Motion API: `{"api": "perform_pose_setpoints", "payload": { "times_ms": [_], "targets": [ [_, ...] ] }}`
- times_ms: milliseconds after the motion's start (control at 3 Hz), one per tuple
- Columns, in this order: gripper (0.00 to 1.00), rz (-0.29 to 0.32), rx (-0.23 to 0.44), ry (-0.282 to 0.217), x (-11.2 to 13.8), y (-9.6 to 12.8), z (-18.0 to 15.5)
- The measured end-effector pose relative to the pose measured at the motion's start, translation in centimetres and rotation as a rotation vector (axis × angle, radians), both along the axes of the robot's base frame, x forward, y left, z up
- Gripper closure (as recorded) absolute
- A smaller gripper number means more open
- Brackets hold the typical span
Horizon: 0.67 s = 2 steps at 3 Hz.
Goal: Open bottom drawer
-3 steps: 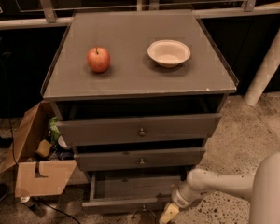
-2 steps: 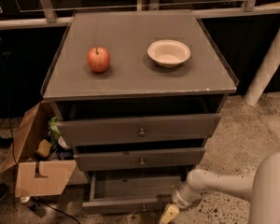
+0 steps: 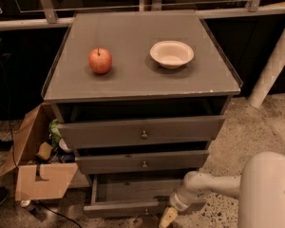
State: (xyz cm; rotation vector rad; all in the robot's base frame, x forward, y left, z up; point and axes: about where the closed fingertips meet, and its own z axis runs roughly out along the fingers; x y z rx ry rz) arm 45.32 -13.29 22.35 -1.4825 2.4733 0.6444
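The grey cabinet (image 3: 142, 87) has three drawer fronts. The bottom drawer (image 3: 121, 206) stands pulled out toward me, and its dark inside shows from above. Its brass knob is visible. My gripper (image 3: 168, 217) is low at the right part of the bottom drawer's front edge, on the end of my white arm (image 3: 209, 184), which reaches in from the right. The top drawer (image 3: 142, 133) and the middle drawer (image 3: 142, 163) each show a small brass knob and stick out only a little.
A red apple (image 3: 100, 61) and a white bowl (image 3: 171, 54) sit on the cabinet top. An open cardboard box (image 3: 35, 167) with clutter stands on the floor at the left. A white post (image 3: 273, 56) leans at the right. My white body (image 3: 268, 191) fills the bottom right.
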Motion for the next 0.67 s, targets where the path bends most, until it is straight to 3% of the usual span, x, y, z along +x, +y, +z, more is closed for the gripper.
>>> {"api": "perform_pose_setpoints", "payload": {
  "times_ms": [667],
  "targets": [
    [0.0, 0.039, -0.005, 0.007, 1.25, 1.02, -1.36]
  ]
}}
